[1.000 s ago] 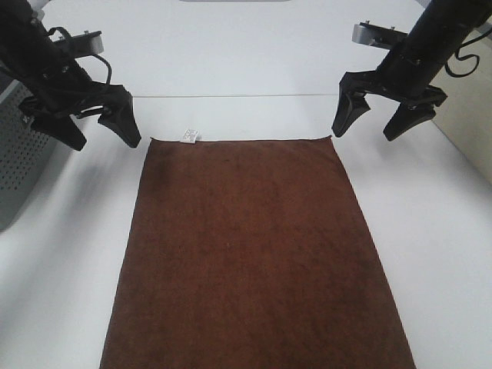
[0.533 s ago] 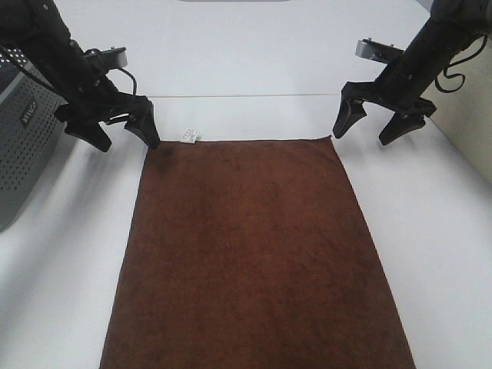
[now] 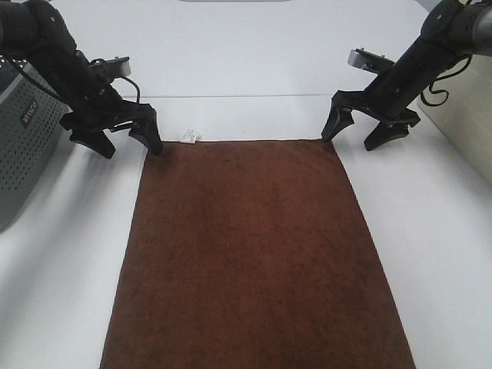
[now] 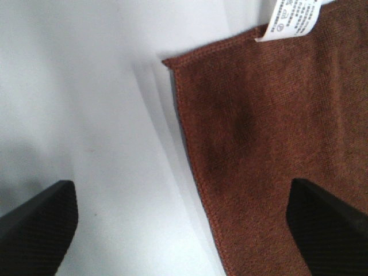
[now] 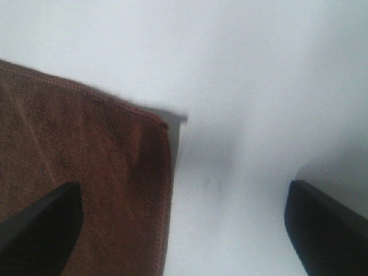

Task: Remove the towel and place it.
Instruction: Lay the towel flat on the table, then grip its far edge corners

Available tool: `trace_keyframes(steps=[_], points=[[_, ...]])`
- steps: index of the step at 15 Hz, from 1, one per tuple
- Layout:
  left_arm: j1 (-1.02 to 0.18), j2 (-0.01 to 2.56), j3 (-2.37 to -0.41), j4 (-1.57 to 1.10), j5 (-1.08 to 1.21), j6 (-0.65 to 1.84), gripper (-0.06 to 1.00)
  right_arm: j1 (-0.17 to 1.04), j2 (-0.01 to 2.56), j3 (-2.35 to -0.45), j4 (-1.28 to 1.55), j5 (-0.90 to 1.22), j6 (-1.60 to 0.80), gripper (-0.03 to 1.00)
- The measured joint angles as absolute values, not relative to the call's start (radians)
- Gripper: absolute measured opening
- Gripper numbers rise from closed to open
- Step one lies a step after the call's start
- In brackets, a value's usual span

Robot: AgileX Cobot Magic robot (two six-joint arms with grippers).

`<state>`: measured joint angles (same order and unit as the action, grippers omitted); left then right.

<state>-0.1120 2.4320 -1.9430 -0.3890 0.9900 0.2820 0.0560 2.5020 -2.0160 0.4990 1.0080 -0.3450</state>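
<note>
Both arms lowered since a second ago. Now left gripper [image 3: 129,147] and right gripper [image 3: 350,141] spread wide, empty, straddling far corners of towel [image 3: 254,254] at 10 and 2 o'clock. It lies flat on table [image 3: 434,231]. White tag [image 3: 190,135], 11 o'clock: print unreadable. Basket [image 3: 23,165] lettering unreadable.

**White bench, soft even light**

I work over a plain white tabletop [image 3: 246,61], w/ soft shadows. A thin seam [image 3: 246,95] runs across it twd the far side. A grey perforated bin [image 3: 23,154] sits at my left edge, and a beige panel [image 3: 469,131] stands on my right.
</note>
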Motion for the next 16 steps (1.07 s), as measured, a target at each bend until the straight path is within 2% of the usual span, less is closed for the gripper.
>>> trace_keyframes(steps=[11, 14, 16], points=[[-0.12, 2.469, -1.958, -0.444, 0.98, 0.282, 0.9, 0.058, 2.511, -2.023, 0.493, 0.998, -0.306, 0.91], [-0.158, 2.488, -1.965, -0.484, 0.95, 0.282, 0.82, 0.083, 2.516, -2.027, 0.487, 0.985, -0.3, 0.9], [-0.188, 2.499, -1.966, -0.505, 0.914, 0.258, 0.73, 0.14, 2.519, -2.028, 0.473, 0.96, -0.3, 0.89]])
